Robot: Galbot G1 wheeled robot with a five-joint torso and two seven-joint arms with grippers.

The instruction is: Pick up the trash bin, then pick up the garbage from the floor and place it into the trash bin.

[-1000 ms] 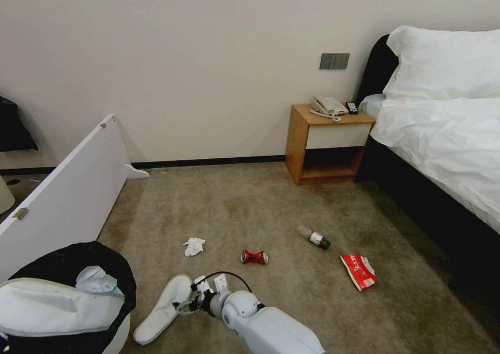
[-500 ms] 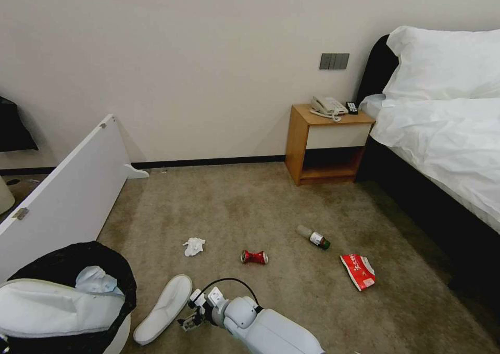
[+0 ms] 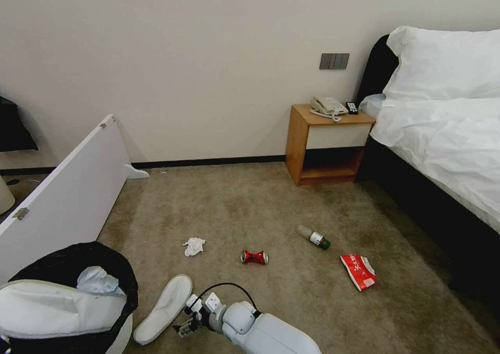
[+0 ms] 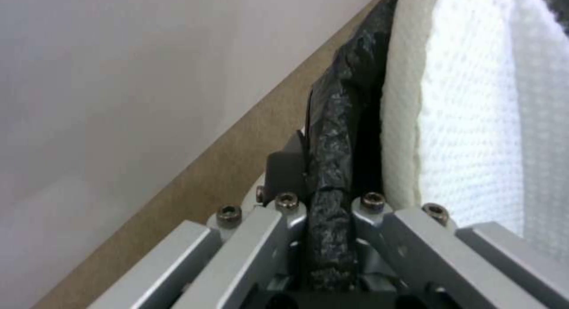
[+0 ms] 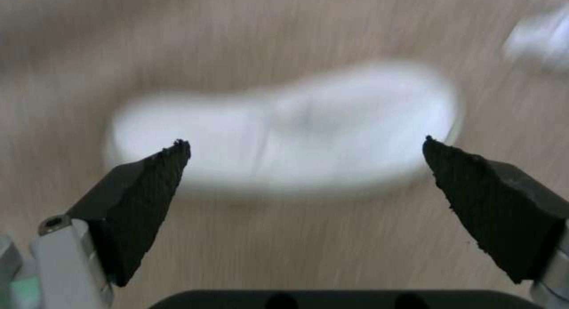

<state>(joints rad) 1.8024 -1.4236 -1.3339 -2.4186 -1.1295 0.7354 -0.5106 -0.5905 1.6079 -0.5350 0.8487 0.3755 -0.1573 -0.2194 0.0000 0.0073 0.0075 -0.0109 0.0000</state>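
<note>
The trash bin (image 3: 112, 270), white with a black bag over its rim, hangs at the lower left of the head view. It holds a white slipper (image 3: 52, 307) and a tissue (image 3: 96, 280). My left gripper (image 4: 329, 198) is shut on the bin's bagged rim (image 4: 341, 122). A second white slipper (image 3: 164, 307) lies on the carpet beside the bin. My right gripper (image 3: 185, 327) hovers open just right of the slipper's near end, with the slipper (image 5: 284, 126) showing between its fingertips (image 5: 172, 158). A tissue (image 3: 194, 246), crushed red can (image 3: 254, 257), bottle (image 3: 313, 237) and red packet (image 3: 358, 270) lie farther out.
A white board (image 3: 67, 198) leans along the left. A wooden nightstand (image 3: 325, 143) with a phone stands against the far wall, and a bed (image 3: 442, 135) runs down the right side. Open carpet (image 3: 234, 203) lies between them.
My right gripper has drawn back toward me along the slipper's side, from its middle to its near end. The slipper has stayed on the carpet. The bin shifted slightly.
</note>
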